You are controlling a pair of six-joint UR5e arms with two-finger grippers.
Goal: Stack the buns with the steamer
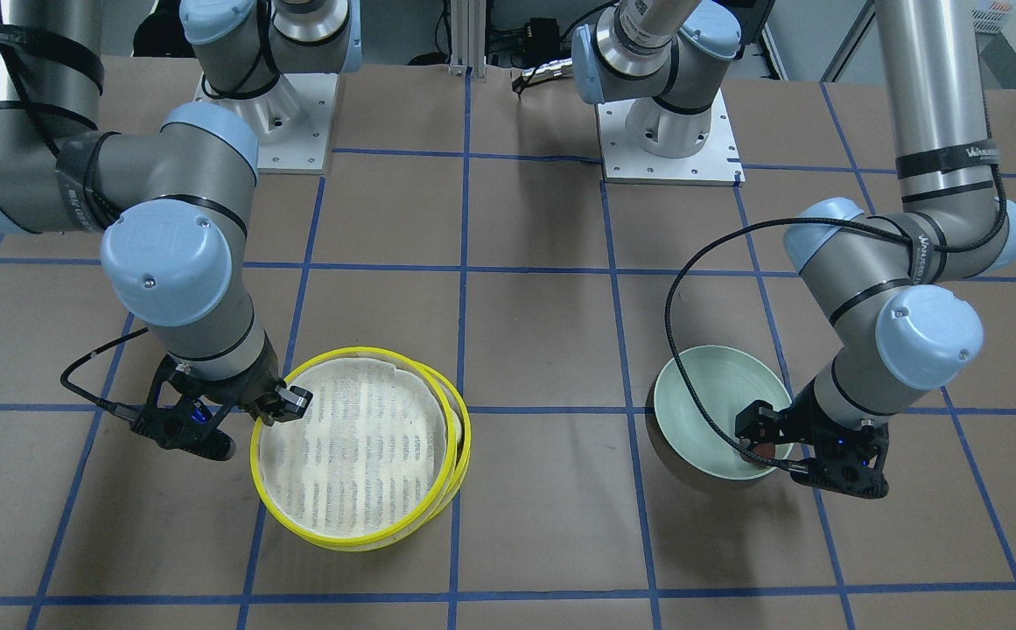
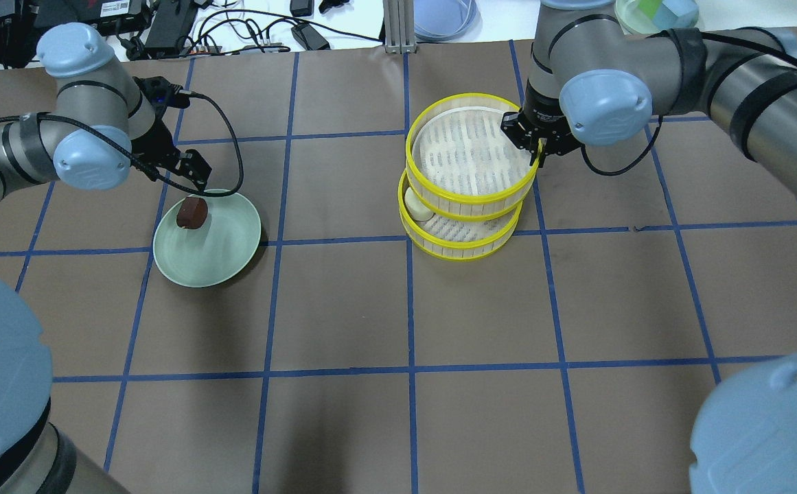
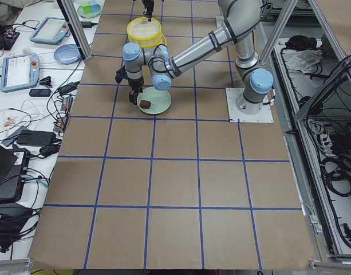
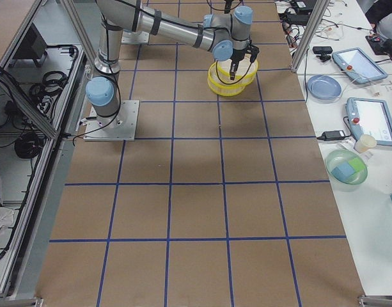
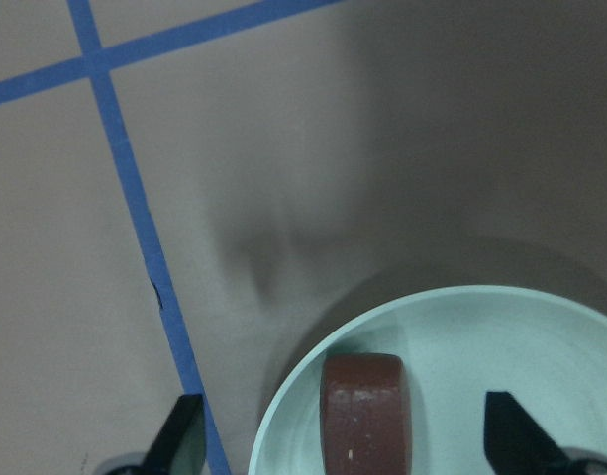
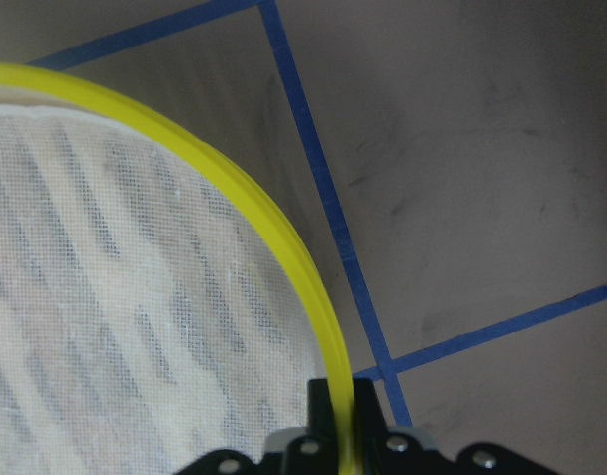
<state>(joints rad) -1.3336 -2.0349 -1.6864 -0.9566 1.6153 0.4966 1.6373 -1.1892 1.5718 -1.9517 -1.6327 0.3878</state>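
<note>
The upper steamer tray (image 2: 470, 154) has a yellow rim and a white mesh floor and sits offset over the lower tray (image 2: 463, 237). The pale cream bun (image 2: 417, 204) shows in the lower tray's uncovered left edge. My right gripper (image 2: 533, 145) is shut on the upper tray's rim (image 6: 283, 237), as the right wrist view (image 6: 343, 421) shows. The dark reddish-brown bun (image 2: 192, 211) lies in the mint-green plate (image 2: 223, 250). My left gripper (image 2: 191, 178) is open just above it. In the left wrist view its fingers (image 5: 179, 440) stand either side of the bun (image 5: 362, 411).
Blue tape lines grid the brown table cover. The plate (image 1: 709, 385) and the steamer (image 1: 359, 446) lie about two grid squares apart. Both arm bases (image 1: 669, 131) stand at the robot's side. Cables and devices lie beyond the table's far edge (image 2: 233, 34).
</note>
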